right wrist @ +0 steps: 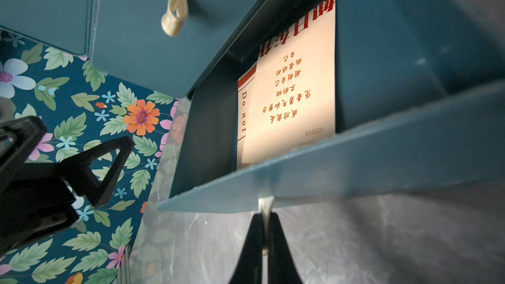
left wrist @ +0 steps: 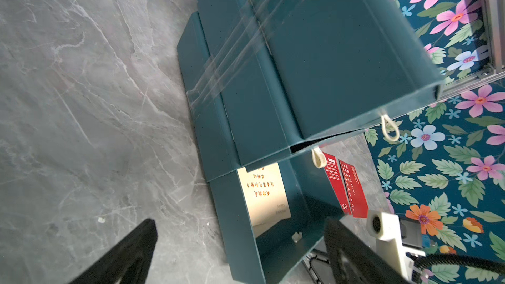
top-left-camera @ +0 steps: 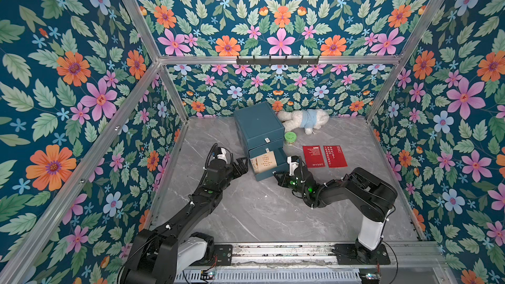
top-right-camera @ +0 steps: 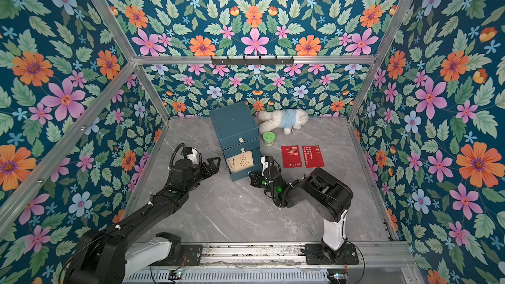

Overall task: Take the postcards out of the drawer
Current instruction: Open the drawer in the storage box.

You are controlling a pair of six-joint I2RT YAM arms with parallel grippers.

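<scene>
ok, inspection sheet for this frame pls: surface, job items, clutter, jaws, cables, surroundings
Surface: grey marble-look table, bare in front of the arms.
Job's things: two cream postcards stacked in the open bottom drawer of the teal drawer box; two red postcards flat on the table beside the box, already out.
Clutter: plush toy lying by the back wall; green-lidded jar beside the box.
Grippers: left gripper jaws open, empty, beside the open drawer; right gripper jaws shut on the drawer's pull tab.
Cables: black hose looped at each wrist; no snag seen.
Surroundings: floral walls, aluminium frame, hook rack with nothing hanging.
</scene>
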